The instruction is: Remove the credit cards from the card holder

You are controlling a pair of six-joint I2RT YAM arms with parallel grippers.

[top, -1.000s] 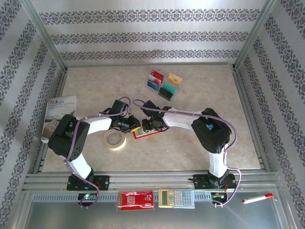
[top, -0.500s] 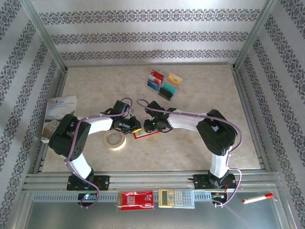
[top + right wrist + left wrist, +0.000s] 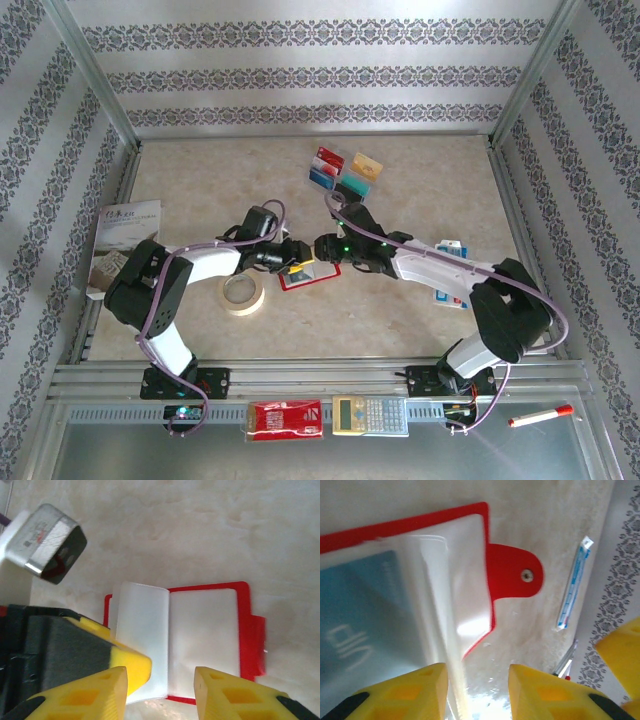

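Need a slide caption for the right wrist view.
Right gripper, open, hovers over the opened red card holder on the table.

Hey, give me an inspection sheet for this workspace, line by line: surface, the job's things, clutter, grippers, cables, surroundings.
Surface: beige marbled table, no spills seen.
Job's things: card holder lies open, with a teal card showing through a clear pocket; at least five credit cards lie loose at the far centre.
Clutter: tape roll and booklet on the left; red packet, calculator and marker on the near rail.
Grippers: left gripper open, the pocket's edge between its fingers; right gripper open over the holder.
Cables: purple cables run along both arms.
Surroundings: patterned walls, metal frame.
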